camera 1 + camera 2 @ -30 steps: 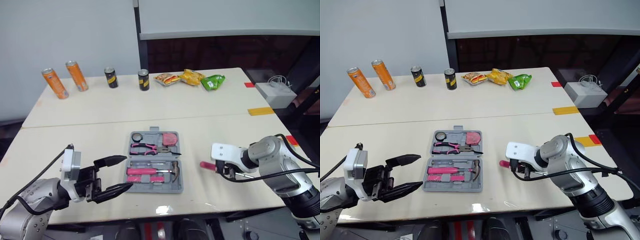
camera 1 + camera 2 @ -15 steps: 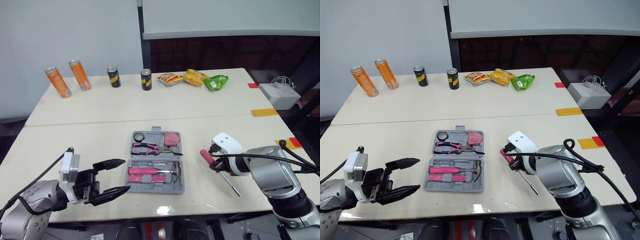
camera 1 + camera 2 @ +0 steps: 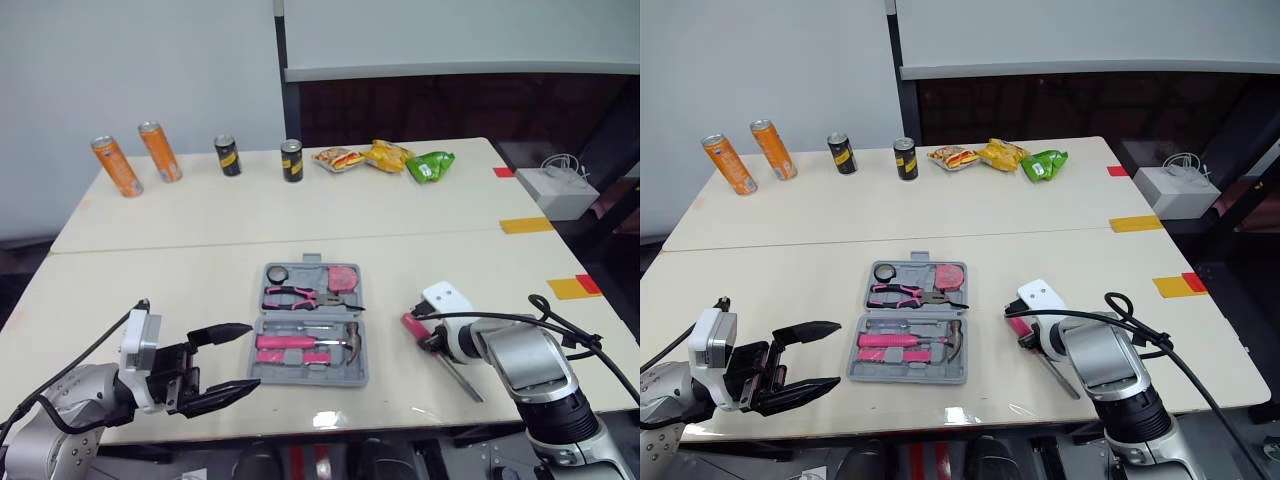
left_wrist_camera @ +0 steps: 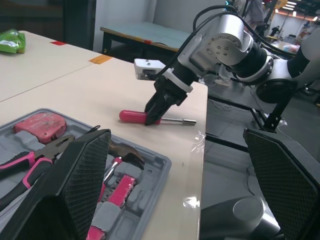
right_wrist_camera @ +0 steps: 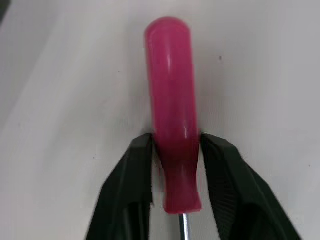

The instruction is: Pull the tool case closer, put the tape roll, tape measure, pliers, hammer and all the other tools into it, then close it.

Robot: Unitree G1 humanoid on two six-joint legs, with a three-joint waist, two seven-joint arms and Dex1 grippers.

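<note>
The grey tool case (image 3: 262, 362) lies open in the middle of the near table. It holds a black tape roll (image 3: 275, 274), a pink tape measure (image 3: 342, 276), pink-handled pliers (image 3: 298, 296) and a hammer (image 3: 338, 345). Just right of the case, a screwdriver (image 3: 413, 326) with a pink handle lies on the table, its metal shaft pointing toward the front edge. My right gripper (image 3: 430, 338) is opening around that handle, and the fingers (image 5: 137, 170) are on both its sides (image 5: 172, 120). My left gripper (image 3: 228, 360) stands open left of the case, holding nothing.
Two orange cans (image 3: 112, 166) and two dark cans (image 3: 290, 160) stand along the far table edge, with snack packets (image 3: 385, 156) beside them. A white box (image 3: 565, 190) sits off the table at right. Yellow tape (image 3: 524, 225) marks the right edge.
My right forearm has swung from the right side round to the front edge, now loosening its grip on the screwdriver, whose shaft now points at the front edge. The left gripper has hardly moved.
</note>
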